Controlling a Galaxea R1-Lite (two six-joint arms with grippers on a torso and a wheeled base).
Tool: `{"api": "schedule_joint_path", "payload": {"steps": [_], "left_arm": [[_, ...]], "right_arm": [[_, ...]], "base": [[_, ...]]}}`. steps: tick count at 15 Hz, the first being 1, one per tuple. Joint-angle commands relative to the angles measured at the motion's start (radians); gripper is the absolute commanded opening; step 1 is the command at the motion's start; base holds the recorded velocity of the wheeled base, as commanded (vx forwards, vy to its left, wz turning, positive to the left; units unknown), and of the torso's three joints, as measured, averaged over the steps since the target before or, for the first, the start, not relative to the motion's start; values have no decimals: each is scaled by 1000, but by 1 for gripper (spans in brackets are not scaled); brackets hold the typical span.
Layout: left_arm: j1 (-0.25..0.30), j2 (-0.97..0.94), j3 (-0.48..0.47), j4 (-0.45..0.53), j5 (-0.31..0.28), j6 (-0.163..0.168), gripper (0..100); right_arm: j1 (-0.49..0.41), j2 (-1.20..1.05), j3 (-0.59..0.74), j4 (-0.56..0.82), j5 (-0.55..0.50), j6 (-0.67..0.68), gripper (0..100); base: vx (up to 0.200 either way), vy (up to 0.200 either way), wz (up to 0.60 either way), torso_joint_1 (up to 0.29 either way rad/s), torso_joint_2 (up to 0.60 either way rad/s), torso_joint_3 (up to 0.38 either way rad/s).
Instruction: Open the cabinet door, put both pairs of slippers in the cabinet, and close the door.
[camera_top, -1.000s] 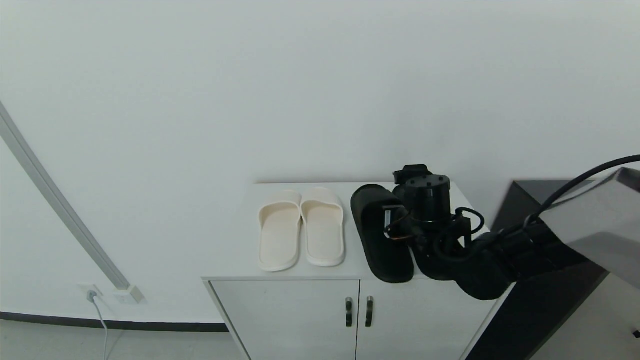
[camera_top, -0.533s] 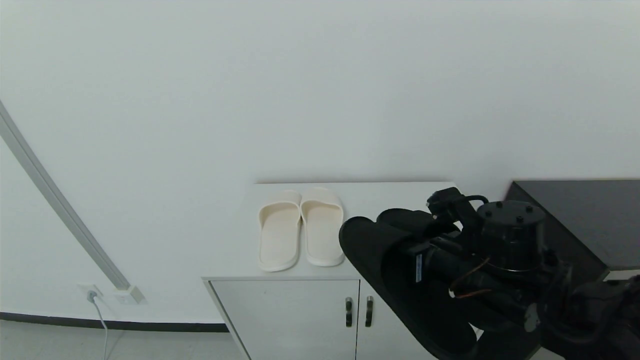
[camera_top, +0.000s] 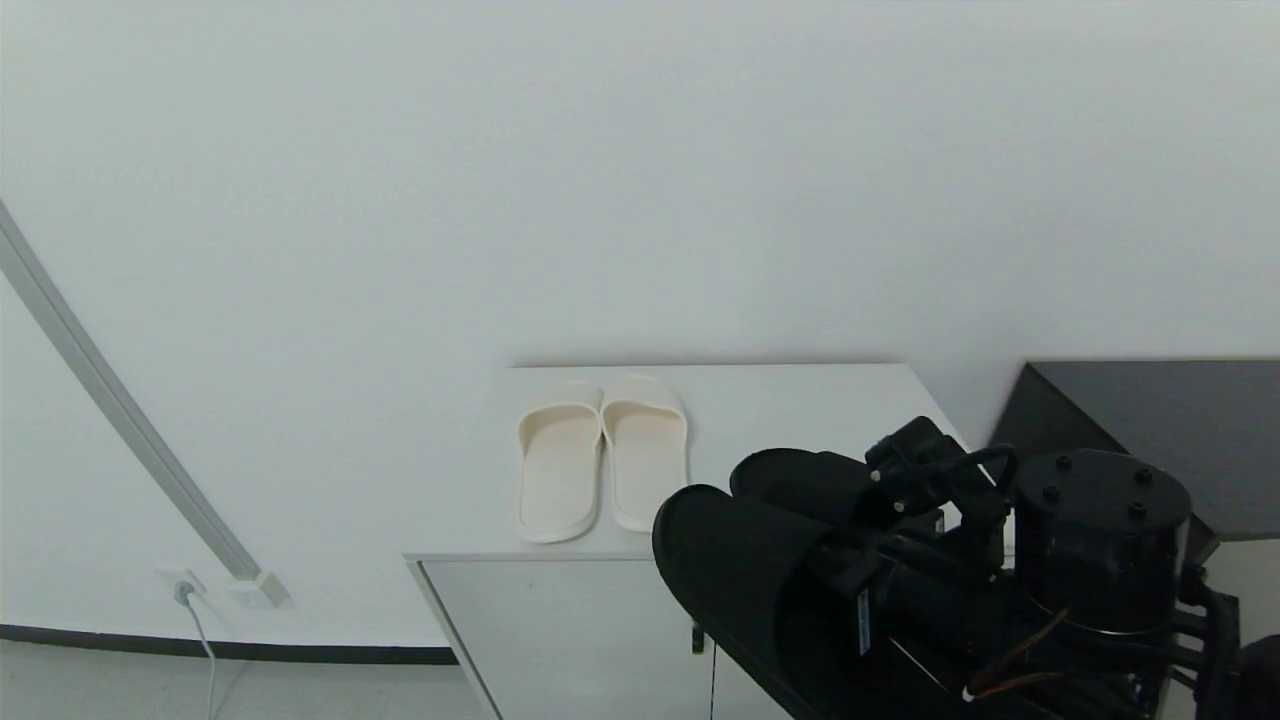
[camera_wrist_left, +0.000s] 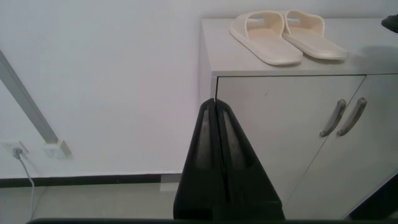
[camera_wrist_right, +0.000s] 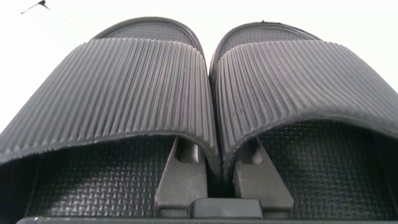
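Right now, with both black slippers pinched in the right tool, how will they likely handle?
The black slippers are probably fairly stiff: held out from the right tool by their inner edges, they show no droop. Likely light, since one pinch carries both. The ribbed straps suggest decent grip, though the pair could twist.

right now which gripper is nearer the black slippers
Right. The right gripper is shut on the black slippers, held off the cabinet. The left gripper is shut, low before the cabinet's left front corner, well apart from them.
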Motion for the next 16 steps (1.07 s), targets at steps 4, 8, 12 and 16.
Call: {"api": "schedule_joint_path", "payload": {"steps": [4,8,12,16], "left_arm": [[0,0,0,0,0,-1,0],[0,0,0,0,0,-1,0],[0,0,0,0,0,-1,0],[0,0,0,0,0,-1,0]], "right_arm": [[26,-26,19,-2,8,-7,0],[26,-27,22,-1,9,-7,0],[26,-29,37,-2,20,-7,0],[26,-33,45,-2,22,-7,0]], "base": [[-50,0,0,1,1,2],[-200,0,0,5,5,2],[-100,0,0,-4,-1,1],[0,0,0,0,0,0]]}}
